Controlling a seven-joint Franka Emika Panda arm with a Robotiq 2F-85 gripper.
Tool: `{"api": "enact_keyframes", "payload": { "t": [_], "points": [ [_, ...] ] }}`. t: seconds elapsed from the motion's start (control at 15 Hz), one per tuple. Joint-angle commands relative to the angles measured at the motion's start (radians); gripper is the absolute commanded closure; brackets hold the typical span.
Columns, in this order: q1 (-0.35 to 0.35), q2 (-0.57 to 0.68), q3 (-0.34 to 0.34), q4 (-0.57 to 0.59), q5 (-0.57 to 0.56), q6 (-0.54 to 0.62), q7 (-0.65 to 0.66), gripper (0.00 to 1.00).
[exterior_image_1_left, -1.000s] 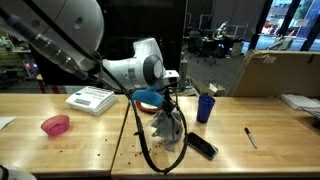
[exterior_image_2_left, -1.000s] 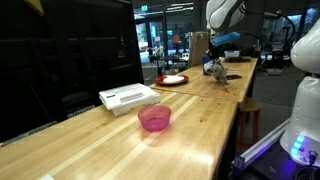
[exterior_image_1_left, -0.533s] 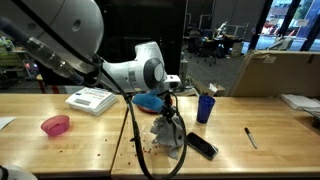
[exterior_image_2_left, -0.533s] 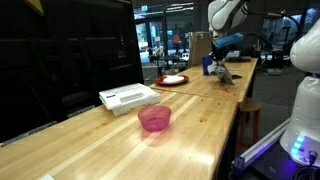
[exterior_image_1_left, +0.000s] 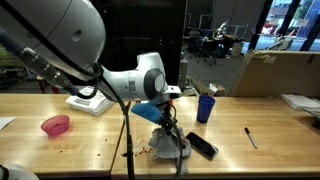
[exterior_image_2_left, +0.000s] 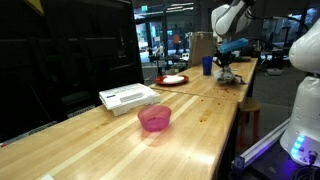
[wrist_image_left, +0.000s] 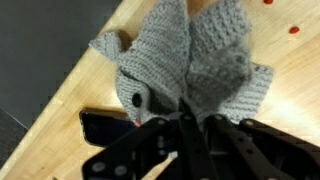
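Observation:
My gripper (exterior_image_1_left: 166, 128) is shut on the top of a grey knitted soft toy (exterior_image_1_left: 166, 146), which hangs from the closed fingers down to the wooden table (exterior_image_1_left: 90, 150). In the wrist view the fingers (wrist_image_left: 186, 122) pinch the toy (wrist_image_left: 190, 55), whose dark eye shows, over the table top. A black phone (exterior_image_1_left: 203, 147) lies right beside the toy and also shows in the wrist view (wrist_image_left: 104, 126). In the other exterior view the gripper (exterior_image_2_left: 226, 68) and toy (exterior_image_2_left: 229, 77) are at the table's far end.
A blue cup (exterior_image_1_left: 205, 107) stands behind the phone and a black pen (exterior_image_1_left: 250, 137) lies further along. A pink bowl (exterior_image_1_left: 56, 125) (exterior_image_2_left: 154, 118) and a white box (exterior_image_1_left: 92, 99) (exterior_image_2_left: 128, 97) sit apart. A plate (exterior_image_2_left: 173, 80) lies near the far end.
The arm has lowered and shifted toward the table's near edge, carrying the grey toy a little lower beside the phone.

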Motion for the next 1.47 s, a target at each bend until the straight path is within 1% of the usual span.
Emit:
{"api": "enact_keyframes", "payload": {
  "t": [0.0, 0.13, 0.2, 0.27, 0.33, 0.53, 0.6, 1.07, 1.13, 1.4],
  "points": [
    [-0.013, -0.028, 0.001, -0.039, -0.027, -0.007, 0.025, 0.98],
    [-0.013, -0.026, -0.002, -0.051, -0.023, -0.002, 0.022, 0.98],
    [-0.004, -0.001, -0.004, -0.034, 0.000, -0.003, 0.006, 0.98],
    [-0.003, 0.000, -0.004, -0.034, 0.001, -0.002, 0.006, 0.91],
    [-0.002, 0.002, -0.004, -0.034, -0.001, 0.002, 0.003, 0.98],
    [-0.004, 0.003, 0.013, -0.030, -0.037, -0.004, 0.019, 0.98],
    [0.000, 0.005, 0.001, -0.034, -0.003, -0.001, 0.005, 0.91],
    [0.002, 0.005, 0.005, -0.033, -0.012, -0.001, 0.006, 0.91],
    [0.002, 0.005, 0.005, -0.033, -0.012, -0.001, 0.006, 0.98],
    [0.019, 0.026, 0.007, -0.026, 0.014, 0.009, -0.004, 0.98]
  ]
}}
